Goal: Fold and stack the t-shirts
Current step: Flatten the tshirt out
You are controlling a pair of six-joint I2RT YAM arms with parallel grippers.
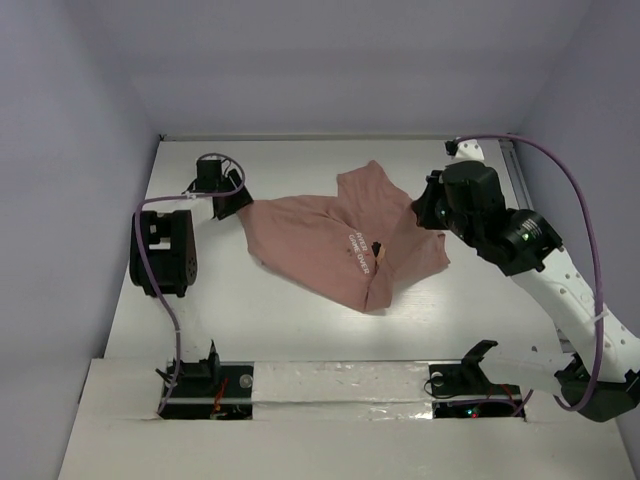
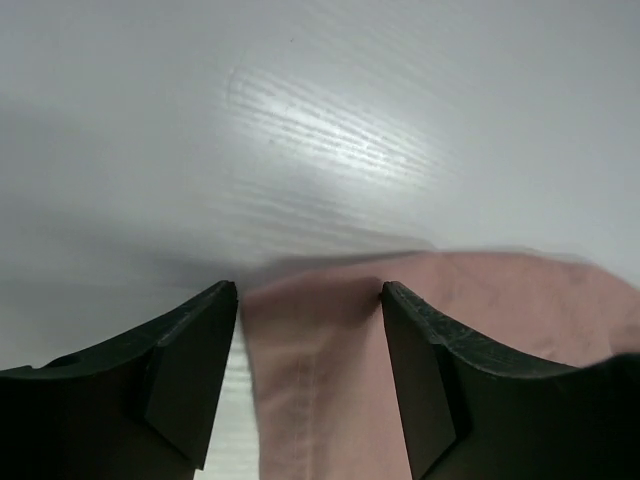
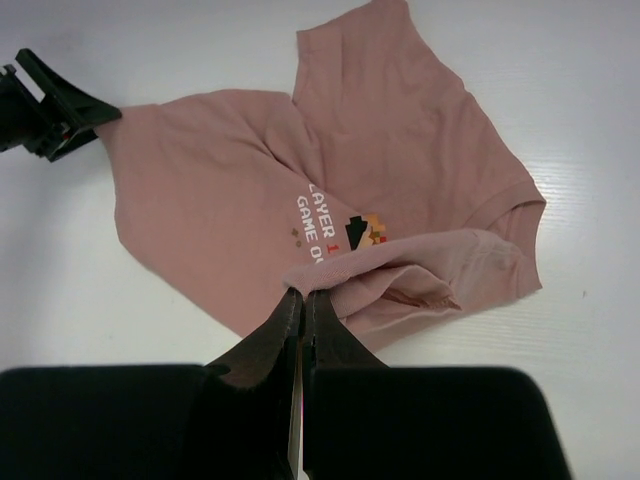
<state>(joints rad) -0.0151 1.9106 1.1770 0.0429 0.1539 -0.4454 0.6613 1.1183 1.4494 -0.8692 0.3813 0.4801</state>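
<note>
A dusty-pink t-shirt [image 1: 320, 240] lies crumpled on the white table, its white lettering and small red-orange print facing up [image 3: 365, 230]. My left gripper [image 1: 240, 200] sits at the shirt's left corner. It is open, and the pink cloth [image 2: 330, 380] lies loose between its black fingers [image 2: 200, 360]; the gap between the tips [image 2: 308, 295] is wide. My right gripper [image 3: 303, 295] is shut on a folded ribbed edge of the shirt at its right side [image 1: 420, 212], holding that edge lifted high above the table. The left gripper [image 3: 70, 108] also shows in the right wrist view.
White table [image 1: 250, 320] enclosed by pale walls at the left, back and right. A raised white ledge [image 1: 330, 385] runs along the near edge with both arm bases. Purple cables [image 1: 570, 170] loop over each arm.
</note>
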